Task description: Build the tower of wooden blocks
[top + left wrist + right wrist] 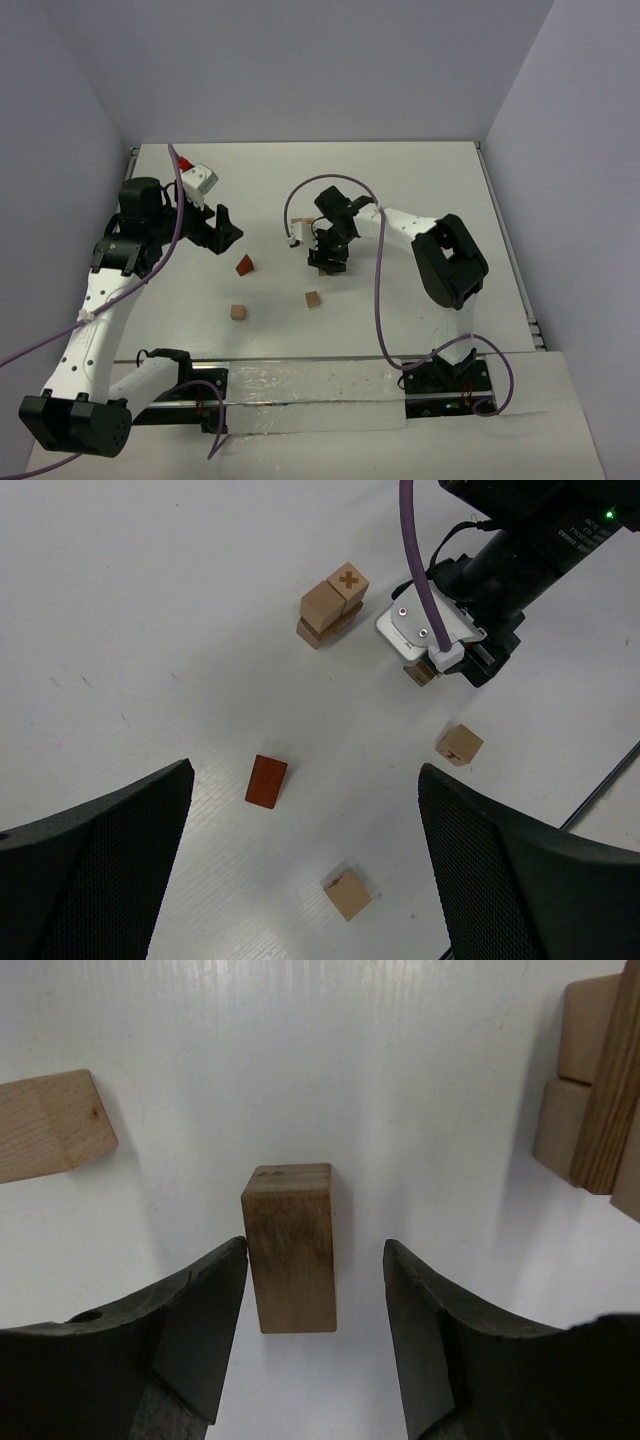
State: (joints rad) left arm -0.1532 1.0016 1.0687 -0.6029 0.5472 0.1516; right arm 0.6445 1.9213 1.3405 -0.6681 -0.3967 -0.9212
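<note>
Wood's light, stiff and smooth, so pinching two flat opposite faces should hold fine. Right gripper [315, 1250] has its jaws spread either side of an upright block [290, 1245] just beside the half-built tower [590, 1080]. Left gripper [305, 772] is spread wide too.

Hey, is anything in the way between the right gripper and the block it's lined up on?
Nothing visible. The brown wooden block stands upright on bare table between the right gripper's open fingers. The block stack on one side and a loose tan block on the other sit clear of the fingers.
</note>
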